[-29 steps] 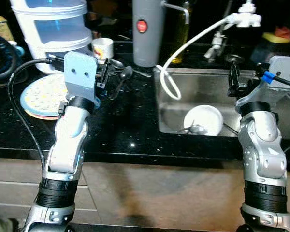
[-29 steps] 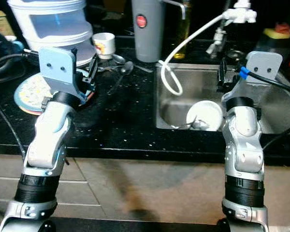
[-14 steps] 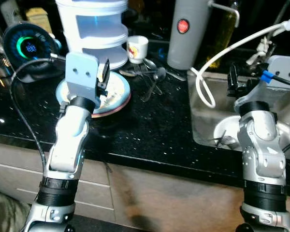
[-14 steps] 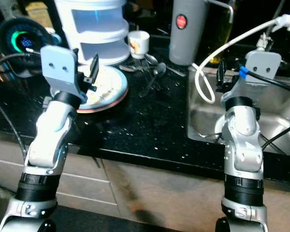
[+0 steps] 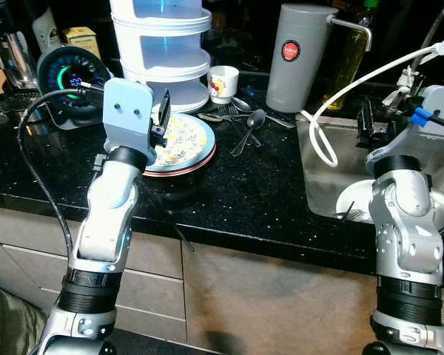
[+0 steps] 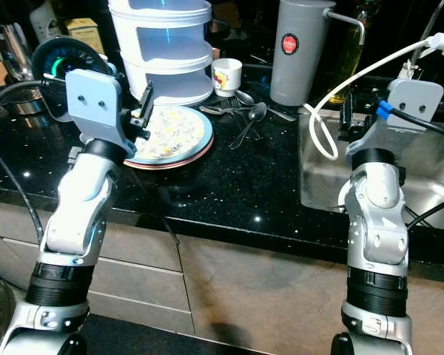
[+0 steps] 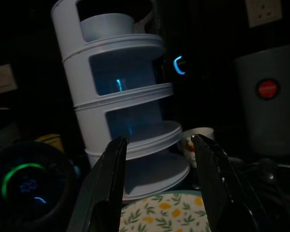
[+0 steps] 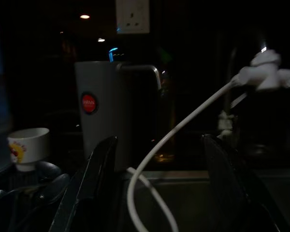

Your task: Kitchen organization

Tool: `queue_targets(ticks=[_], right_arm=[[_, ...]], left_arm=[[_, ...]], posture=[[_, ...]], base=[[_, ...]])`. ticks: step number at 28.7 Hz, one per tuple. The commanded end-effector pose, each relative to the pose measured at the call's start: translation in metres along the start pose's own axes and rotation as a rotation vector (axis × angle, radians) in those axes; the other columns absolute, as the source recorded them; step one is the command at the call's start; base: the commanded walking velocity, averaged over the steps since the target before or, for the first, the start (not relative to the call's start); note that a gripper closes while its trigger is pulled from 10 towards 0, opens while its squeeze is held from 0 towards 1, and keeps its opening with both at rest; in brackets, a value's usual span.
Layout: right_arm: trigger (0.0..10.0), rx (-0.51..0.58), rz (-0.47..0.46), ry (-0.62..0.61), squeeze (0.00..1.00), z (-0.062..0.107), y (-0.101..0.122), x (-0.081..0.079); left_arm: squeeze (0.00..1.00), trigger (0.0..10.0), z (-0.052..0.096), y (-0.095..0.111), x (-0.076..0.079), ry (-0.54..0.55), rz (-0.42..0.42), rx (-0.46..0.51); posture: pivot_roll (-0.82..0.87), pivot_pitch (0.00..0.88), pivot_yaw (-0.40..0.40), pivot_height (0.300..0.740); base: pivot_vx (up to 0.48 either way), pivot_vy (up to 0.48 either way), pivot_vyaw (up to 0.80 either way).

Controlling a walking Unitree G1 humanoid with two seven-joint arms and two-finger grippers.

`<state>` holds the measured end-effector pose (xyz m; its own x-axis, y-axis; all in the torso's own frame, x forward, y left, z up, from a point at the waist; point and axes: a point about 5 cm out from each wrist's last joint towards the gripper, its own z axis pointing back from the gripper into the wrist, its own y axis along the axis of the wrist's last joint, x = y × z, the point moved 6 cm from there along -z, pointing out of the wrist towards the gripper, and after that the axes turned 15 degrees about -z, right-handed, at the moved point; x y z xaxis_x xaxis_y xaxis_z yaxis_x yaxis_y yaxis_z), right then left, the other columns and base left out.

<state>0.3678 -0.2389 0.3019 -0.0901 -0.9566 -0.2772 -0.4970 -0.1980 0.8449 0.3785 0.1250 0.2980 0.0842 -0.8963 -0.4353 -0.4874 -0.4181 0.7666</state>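
Fingers of my left gripper (image 7: 159, 188) stand apart with nothing between them. I see this gripper raised over the near edge of the flowered plate (image 5: 183, 137), not touching it as far as I can tell. The plate lies flat on the black counter (image 5: 229, 192). Just behind the plate stands the white tiered container (image 5: 161, 46), and left of it a round device with a glowing green ring (image 5: 68, 74). A small white cup (image 5: 223, 83) stands right of the container, near its base. Beside the cup some spoons (image 5: 246, 126) lie loose on the counter, between the plate and the grey jug (image 5: 297, 57) with a red button.

My right gripper (image 8: 157, 188) is also spread wide and holds nothing. It hangs above the front left part of the steel sink (image 5: 329, 192). A white hose (image 5: 348, 89) loops from the tap area down over the sink's edge. In the sink lies a white dish (image 5: 352, 205) with what looks like cutlery on it, partly hidden by my right arm.
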Motion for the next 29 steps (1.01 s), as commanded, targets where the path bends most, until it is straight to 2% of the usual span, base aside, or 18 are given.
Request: queue_targets(ticks=[1,10,29], right_arm=[[10.0,-0.014,-0.010,-0.017,0.00,-0.0001,-0.0027,0.0029],[10.0,-0.020,-0.018,-0.028,0.00,-0.0004,-0.0032,0.0048],[10.0,-0.020,-0.010,-0.007,0.00,-0.0008,-0.0025,0.0000]], left_arm=[[0.00,10.0,-0.0023,-0.0034,0.0041,-0.013,-0.007,-0.019],[0.00,10.0,-0.0026,-0.0046,0.0051,-0.017,-0.003,-0.023],[0.00,10.0,-0.0021,-0.0060,0.0055,-0.016,-0.006,-0.028]], posture=[[0.03,0.007,-0.025,0.740],[0.03,0.007,-0.026,0.740],[0.03,0.008,-0.029,0.740]], base=[[0.000,0.000,-0.66],[0.000,0.000,-0.79],[0.000,0.000,0.00]])
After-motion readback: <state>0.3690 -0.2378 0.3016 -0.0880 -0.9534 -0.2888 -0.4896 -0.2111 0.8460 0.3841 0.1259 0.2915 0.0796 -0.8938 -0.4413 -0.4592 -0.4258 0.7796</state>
